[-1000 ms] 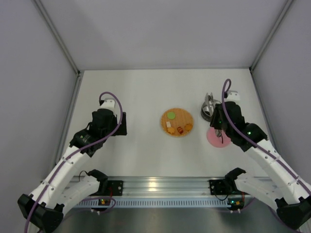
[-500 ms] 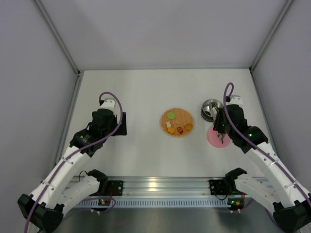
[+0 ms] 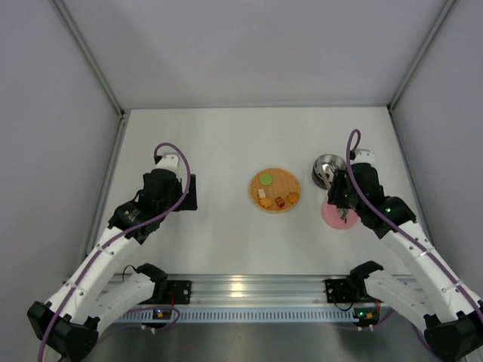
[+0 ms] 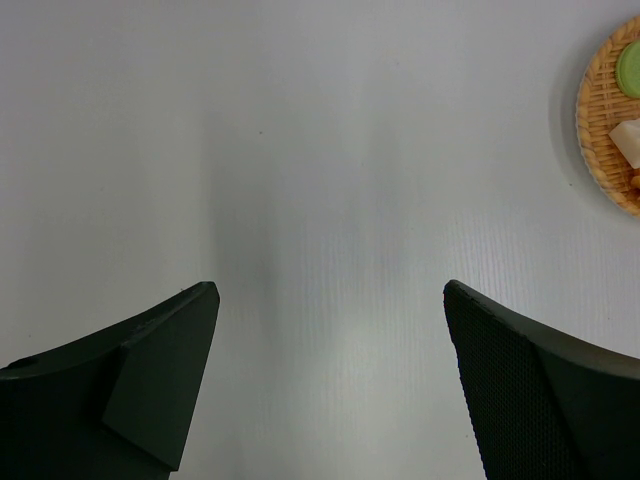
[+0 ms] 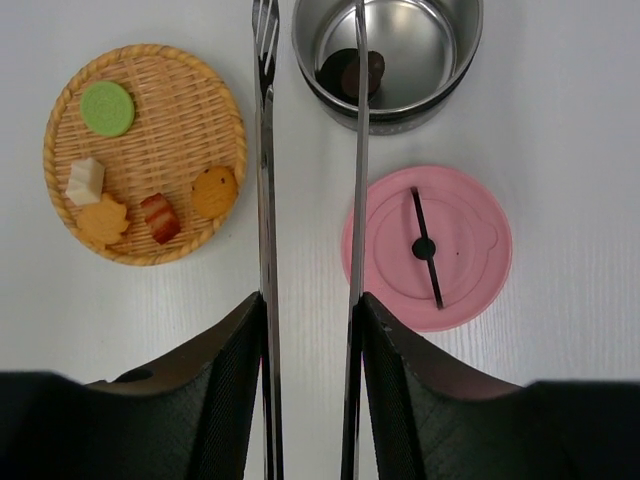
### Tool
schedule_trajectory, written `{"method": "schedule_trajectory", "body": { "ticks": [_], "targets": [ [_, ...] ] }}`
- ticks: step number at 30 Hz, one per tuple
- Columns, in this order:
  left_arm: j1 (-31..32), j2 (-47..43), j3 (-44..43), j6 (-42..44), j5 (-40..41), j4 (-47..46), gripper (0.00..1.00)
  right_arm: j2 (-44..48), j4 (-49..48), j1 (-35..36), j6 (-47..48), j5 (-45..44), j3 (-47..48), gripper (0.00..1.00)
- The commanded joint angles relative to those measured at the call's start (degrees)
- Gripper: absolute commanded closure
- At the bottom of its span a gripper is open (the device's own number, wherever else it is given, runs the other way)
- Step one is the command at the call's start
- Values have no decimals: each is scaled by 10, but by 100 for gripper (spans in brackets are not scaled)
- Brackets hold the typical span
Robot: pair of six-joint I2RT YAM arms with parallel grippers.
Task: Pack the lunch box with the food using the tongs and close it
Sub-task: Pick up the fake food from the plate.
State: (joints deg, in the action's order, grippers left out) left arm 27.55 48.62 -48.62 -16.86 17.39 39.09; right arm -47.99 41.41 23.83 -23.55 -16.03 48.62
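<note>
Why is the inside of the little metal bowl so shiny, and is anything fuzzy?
Right wrist view: the lunch box has a polished steel inside that bounces light back in bright patches, the tongs glint too, all sharp. Left wrist view: a soft grey shadow streaks the table ahead of the dark fingers. Top view: the bowl is only a small bright spot.

overhead wide, wrists close downward, sharing plate (image 3: 283, 182)

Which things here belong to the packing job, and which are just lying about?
Job:
lunch box, dark piece inside
pink lid, off, beside it
tongs in right gripper
five food pieces on woven plate

Just there:
woven plate, only carrying food
left gripper, open over the table
</note>
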Motion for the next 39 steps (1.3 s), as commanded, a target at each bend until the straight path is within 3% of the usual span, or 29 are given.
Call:
{"method": "schedule_trajectory", "body": {
  "ticks": [1,23,39],
  "targets": [
    [2,-5,5,-4,0,-13,1,8,-3,0,5,43,20,59],
    [3,1,5,-4,0,-12,1,-48,-17,222,-53,25,17,61],
    [3,1,5,-4,1,-12,1,-62,-15,256,-70,-2,-14,59]
  ]
}}
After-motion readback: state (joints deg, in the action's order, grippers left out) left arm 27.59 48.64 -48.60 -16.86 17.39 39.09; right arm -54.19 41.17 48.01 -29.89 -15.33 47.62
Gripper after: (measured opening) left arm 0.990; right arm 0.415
